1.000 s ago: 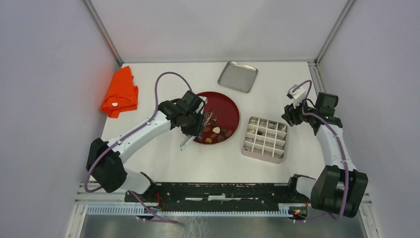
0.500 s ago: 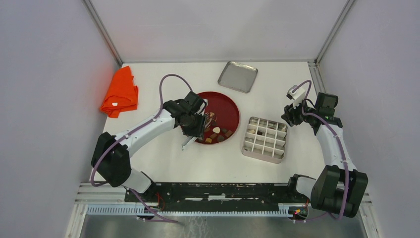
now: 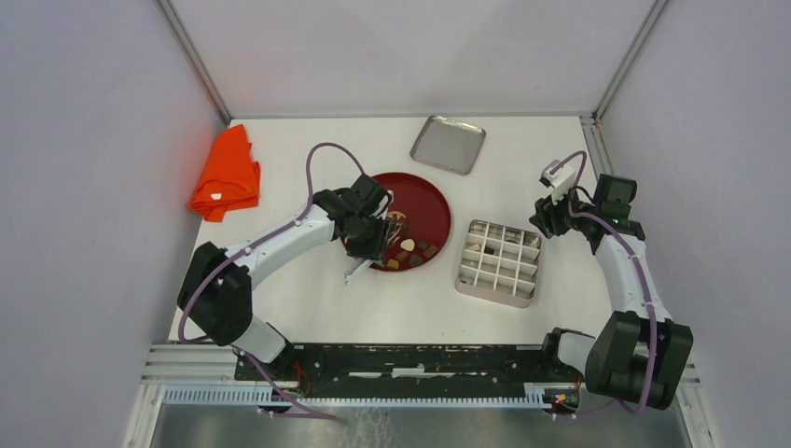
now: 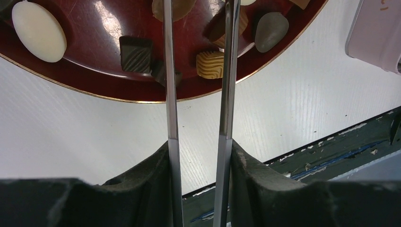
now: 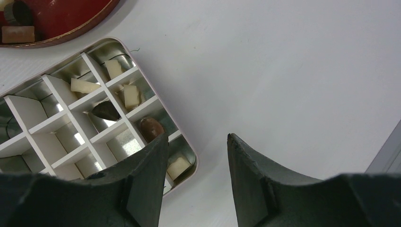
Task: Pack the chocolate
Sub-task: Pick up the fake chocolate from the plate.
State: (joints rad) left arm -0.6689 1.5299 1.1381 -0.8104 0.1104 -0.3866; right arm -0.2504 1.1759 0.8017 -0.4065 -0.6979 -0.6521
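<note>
Left gripper [image 3: 387, 229] over the round dark-red plate [image 4: 94, 80], right gripper [image 5: 196, 139] beside the tin
The left gripper's thin metal blades stand narrowly parted, clamping nothing that shows, with a tan ridged chocolate [image 4: 210, 64] lying between them near the plate's 6 o'clock rim; the right gripper gapes wide at 2 o'clock of the silver grid-divided tin [image 5: 82, 101], which holds several pieces

White table [image 3: 308, 308], crumpled orange cloth [image 3: 225, 175] at its far left, flat metal tray [image 3: 448, 144] near its far edge.
</note>
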